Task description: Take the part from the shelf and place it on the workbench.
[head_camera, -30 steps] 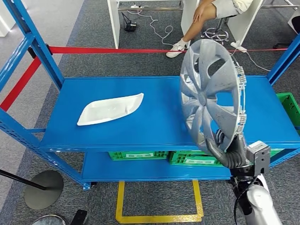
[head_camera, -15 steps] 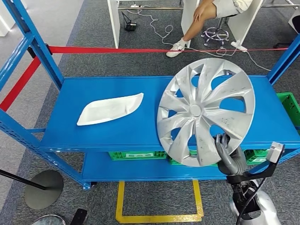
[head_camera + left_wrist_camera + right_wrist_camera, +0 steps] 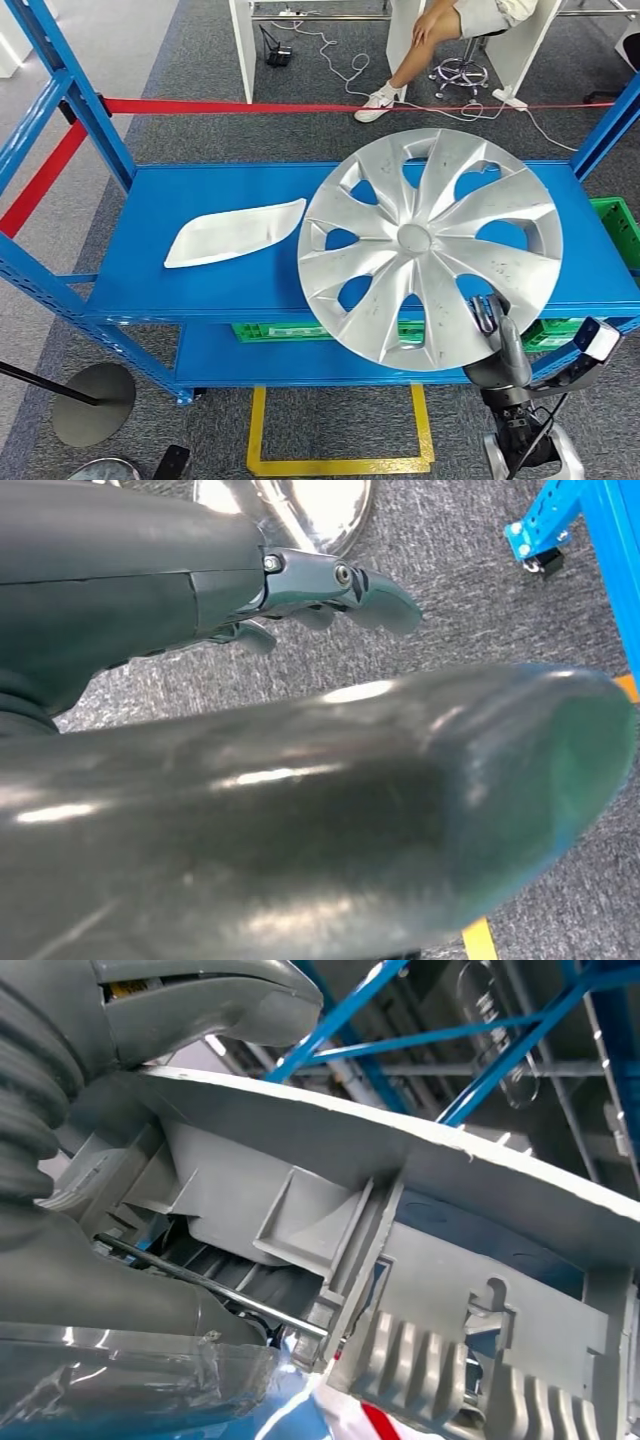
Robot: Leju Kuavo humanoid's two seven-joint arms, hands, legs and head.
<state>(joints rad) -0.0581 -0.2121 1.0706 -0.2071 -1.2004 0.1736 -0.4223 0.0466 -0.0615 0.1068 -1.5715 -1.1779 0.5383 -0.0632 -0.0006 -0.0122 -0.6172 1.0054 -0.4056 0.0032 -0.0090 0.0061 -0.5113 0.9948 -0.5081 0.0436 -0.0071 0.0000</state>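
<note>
A large silver wheel cover with curved spokes hangs in the air in front of the blue shelf, its face turned up toward me. My right hand grips its lower right rim from below. In the right wrist view the rim's grey inner ribs lie against the thumb. My left hand hangs over grey carpet with its fingers loosely extended and nothing in them.
A white curved plastic panel lies on the shelf's left half. Green crates sit on the lower level. Yellow floor tape marks a square below. Red tape runs behind the shelf; a seated person's legs are beyond it.
The wheel cover has swung from edge-on and upright to nearly face-up, spreading leftward across the shelf front. My right hand has dropped lower and turned under it.
</note>
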